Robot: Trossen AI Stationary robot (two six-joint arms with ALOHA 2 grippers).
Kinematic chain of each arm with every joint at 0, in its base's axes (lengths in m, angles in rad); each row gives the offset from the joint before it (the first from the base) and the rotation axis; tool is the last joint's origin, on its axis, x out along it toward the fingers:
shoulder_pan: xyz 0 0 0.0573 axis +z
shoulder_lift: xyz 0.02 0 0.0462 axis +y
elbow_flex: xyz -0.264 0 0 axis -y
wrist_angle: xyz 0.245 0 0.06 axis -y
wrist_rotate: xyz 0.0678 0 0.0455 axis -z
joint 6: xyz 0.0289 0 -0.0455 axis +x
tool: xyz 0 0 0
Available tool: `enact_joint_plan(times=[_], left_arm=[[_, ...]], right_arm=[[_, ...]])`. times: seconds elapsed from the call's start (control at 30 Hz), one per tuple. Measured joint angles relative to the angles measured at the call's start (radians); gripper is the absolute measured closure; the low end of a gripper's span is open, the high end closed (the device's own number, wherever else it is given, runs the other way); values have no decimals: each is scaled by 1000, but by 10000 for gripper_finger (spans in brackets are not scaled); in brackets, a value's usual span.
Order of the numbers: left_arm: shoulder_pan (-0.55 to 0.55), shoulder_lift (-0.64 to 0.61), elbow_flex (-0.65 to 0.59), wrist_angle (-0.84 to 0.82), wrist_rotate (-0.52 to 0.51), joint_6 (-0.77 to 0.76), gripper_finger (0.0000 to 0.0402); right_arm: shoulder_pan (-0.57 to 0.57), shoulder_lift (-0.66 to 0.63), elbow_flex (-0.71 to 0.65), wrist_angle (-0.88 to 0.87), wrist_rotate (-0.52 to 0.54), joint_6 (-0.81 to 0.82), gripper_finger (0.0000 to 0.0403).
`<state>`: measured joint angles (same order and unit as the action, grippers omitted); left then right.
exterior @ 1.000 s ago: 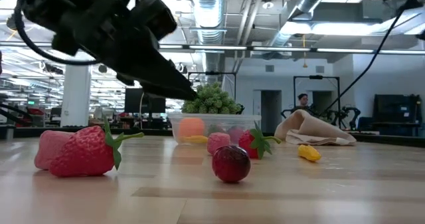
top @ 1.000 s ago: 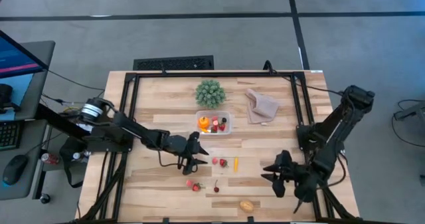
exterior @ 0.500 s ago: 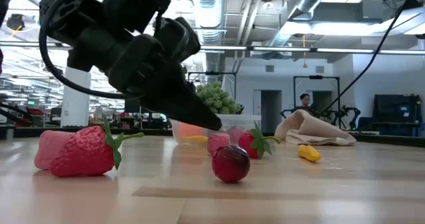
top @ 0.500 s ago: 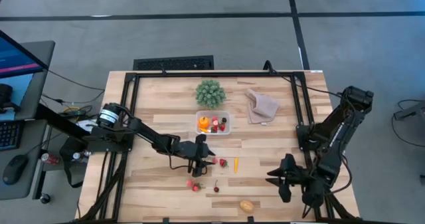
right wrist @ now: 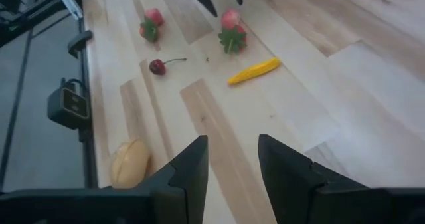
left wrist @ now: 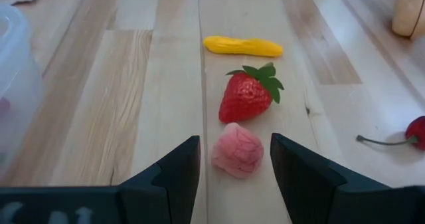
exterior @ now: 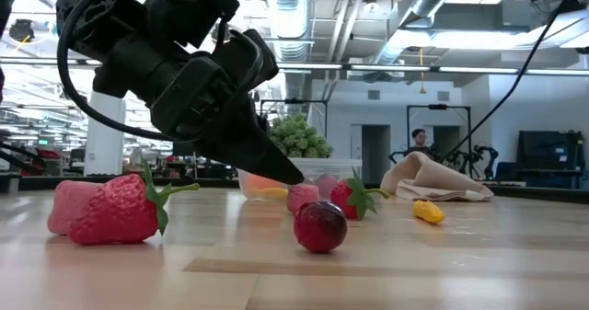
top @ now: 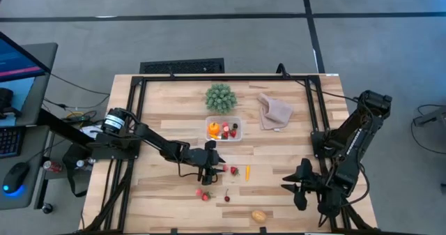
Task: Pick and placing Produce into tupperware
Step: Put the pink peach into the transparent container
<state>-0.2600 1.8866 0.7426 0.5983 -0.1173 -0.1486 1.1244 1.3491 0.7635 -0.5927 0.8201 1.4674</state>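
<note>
The produce lies scattered on the wooden table: a pink piece, a strawberry and a yellow piece in a row at mid-table. My left gripper is low over the table, slanting down, open, with one finger on either side of the pink piece and a gap on both sides. The clear tupperware, holding several pieces, stands farther back. My right gripper hangs open near the table's right front, with nothing between its fingers.
Near the front lie another strawberry, another pink piece, a cherry and a tan round piece. A green spiky plant stands behind the tupperware, and a beige cloth lies at the back right. A black frame runs around the table's edges.
My left gripper has gone toward the table's right edge and down, and its fingers have come to either side of the pink piece. Over the last half second it has kept still. The produce has not moved.
</note>
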Motion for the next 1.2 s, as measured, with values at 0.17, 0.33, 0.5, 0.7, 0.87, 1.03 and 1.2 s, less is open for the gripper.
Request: enact_joint_plan(times=[0.17,0.33,0.5,0.7,0.87,1.03,1.2], left_arm=[[7,0,24,-27,2,54,228],[26,20,31,-17,28,59,228],[26,66,58,-14,69,59,228],[35,65,68,-18,49,59,228],[43,65,67,-50,75,58,228],[42,65,67,-84,78,23,230],[42,65,68,-76,70,-1,264]], right_arm=[[-1,0,0,-34,23,0,278],[-1,0,0,-59,25,0,278],[0,0,0,-66,22,3,278],[2,0,0,-68,19,10,278],[2,0,0,-85,19,9,278],[2,0,0,-102,19,9,278],[1,0,0,-111,19,9,278]])
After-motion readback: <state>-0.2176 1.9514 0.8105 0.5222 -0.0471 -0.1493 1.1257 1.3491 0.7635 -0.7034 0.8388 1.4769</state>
